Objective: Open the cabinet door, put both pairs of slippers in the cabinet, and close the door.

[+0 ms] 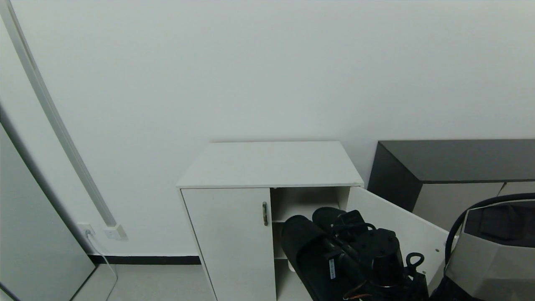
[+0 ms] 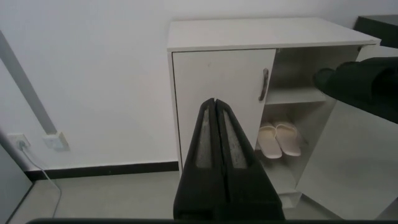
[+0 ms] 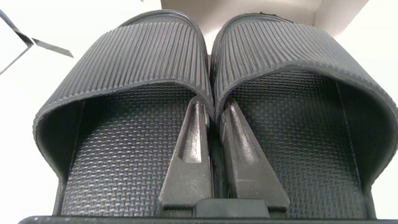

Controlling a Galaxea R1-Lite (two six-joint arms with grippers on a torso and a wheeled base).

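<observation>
The right gripper (image 3: 212,109) is clamped on the pair of black slippers (image 3: 143,68). Its two fingers pinch the adjoining inner edges of both straps, so the pair hangs as one unit with the toes pointing away from the wrist. Directly ahead of the toes is the open right half of the white cabinet (image 1: 267,165). The open door (image 1: 397,225) is swung out on the gripper's right, and the closed left door (image 1: 225,234) with its handle (image 1: 264,213) lies on its left.

Inside the opening, the pair of white slippers (image 2: 280,138) sits on the shelf below the upper shelf (image 2: 292,96), so one pair is already stored. The left gripper (image 2: 215,106) is closed on nothing and hangs in front of the closed left door, well apart from the load.

The step in hand appears to be inserting the black pair. Recommended procedure:

- Keep the soles level and the toes square to the opening.
- Choose a free shelf. The upper shelf looks unoccupied, as far as it can be seen.
- Advance between the edge of the closed door and the open door without touching either.
- Lower the soles until they rest on the shelf before releasing, because the pinch holds the strap edges only and the pair may tilt or separate.
- Withdraw straight back, clear of the open door.
</observation>
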